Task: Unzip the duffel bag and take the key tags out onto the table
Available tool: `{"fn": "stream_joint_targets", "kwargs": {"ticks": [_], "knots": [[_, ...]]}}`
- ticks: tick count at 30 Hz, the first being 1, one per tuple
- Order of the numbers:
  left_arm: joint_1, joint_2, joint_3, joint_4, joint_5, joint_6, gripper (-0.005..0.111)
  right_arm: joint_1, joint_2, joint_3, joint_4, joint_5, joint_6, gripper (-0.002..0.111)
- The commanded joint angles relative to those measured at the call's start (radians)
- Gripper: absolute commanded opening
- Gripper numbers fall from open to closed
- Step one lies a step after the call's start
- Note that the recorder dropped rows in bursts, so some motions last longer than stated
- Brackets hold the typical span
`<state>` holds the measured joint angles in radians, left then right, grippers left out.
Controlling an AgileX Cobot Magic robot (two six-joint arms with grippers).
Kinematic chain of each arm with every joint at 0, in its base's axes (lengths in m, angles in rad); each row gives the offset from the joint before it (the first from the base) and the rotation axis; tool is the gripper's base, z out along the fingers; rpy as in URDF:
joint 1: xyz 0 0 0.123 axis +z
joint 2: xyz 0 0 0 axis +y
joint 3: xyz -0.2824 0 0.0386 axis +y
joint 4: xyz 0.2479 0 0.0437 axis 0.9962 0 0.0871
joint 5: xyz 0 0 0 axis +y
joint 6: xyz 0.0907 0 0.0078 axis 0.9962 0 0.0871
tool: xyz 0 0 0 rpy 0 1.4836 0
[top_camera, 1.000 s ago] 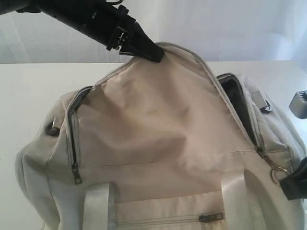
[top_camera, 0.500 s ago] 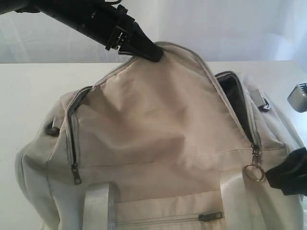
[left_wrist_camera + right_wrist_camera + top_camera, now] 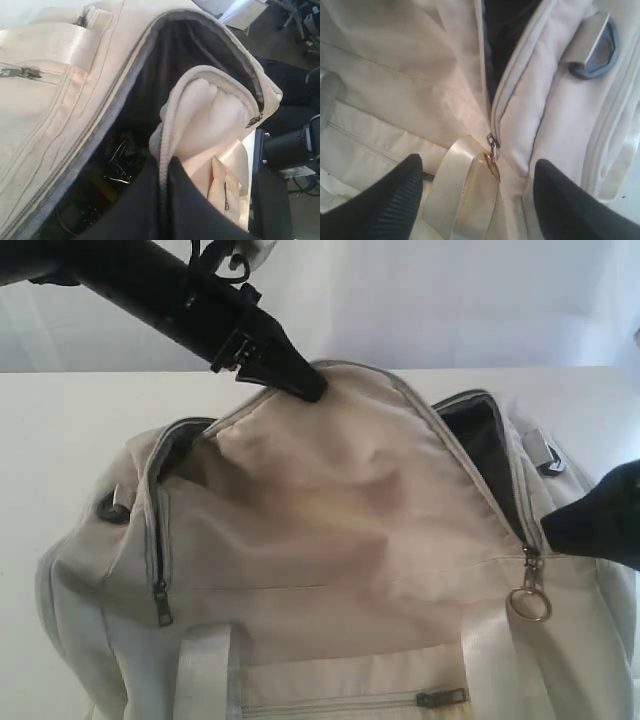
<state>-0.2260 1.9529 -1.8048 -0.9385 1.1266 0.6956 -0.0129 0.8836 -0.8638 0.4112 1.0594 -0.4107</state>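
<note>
Left hand (image 3: 308, 388) pinches duffel bag (image 3: 330, 530) flap (image 3: 350, 420) up; right hand (image 3: 477, 172), spread wide, is nearer the opening (image 3: 490, 455), at its 4 o'clock, running 5-to-11 in the exterior view.

1. The large cream-beige fabric duffel bag (image 3: 330, 530) lies on the wide white flat table (image 3: 50, 440).
2. The round metal zipper ring (image 3: 528, 605) hangs at its right end, beyond the fingers of the right gripper (image 3: 477, 167).
</note>
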Motion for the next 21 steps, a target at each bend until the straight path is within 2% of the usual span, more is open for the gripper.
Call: {"fn": "stream_joint_targets", "kwargs": {"ticks": [1, 3, 6, 10, 14, 15, 21], "knots": [[-0.021, -0.047, 0.002, 0.021, 0.095, 0.023, 0.0, -0.007, -0.021, -0.023, -0.014, -0.012, -0.004, 0.054], [-0.041, -0.068, 0.002, 0.054, 0.095, 0.023, 0.0, -0.007, -0.031, -0.023, -0.025, -0.021, -0.004, 0.048], [-0.082, -0.103, 0.002, 0.118, 0.095, 0.015, 0.0, -0.007, -0.045, -0.023, -0.03, -0.023, -0.004, 0.032], [-0.17, -0.164, 0.023, 0.206, 0.095, -0.02, 0.0, -0.007, -0.098, -0.023, -0.052, -0.034, -0.004, 0.001], [-0.254, -0.248, 0.1, 0.242, 0.095, -0.042, 0.0, -0.007, -0.167, -0.023, -0.109, -0.028, 0.043, 0.0], [-0.302, -0.296, 0.147, 0.24, 0.095, -0.052, 0.0, -0.007, -0.199, -0.023, -0.131, -0.012, 0.059, 0.0], [-0.484, -0.418, 0.269, 0.233, 0.095, -0.117, 0.0, -0.007, -0.271, -0.022, -0.135, 0.016, 0.078, 0.0]]}}
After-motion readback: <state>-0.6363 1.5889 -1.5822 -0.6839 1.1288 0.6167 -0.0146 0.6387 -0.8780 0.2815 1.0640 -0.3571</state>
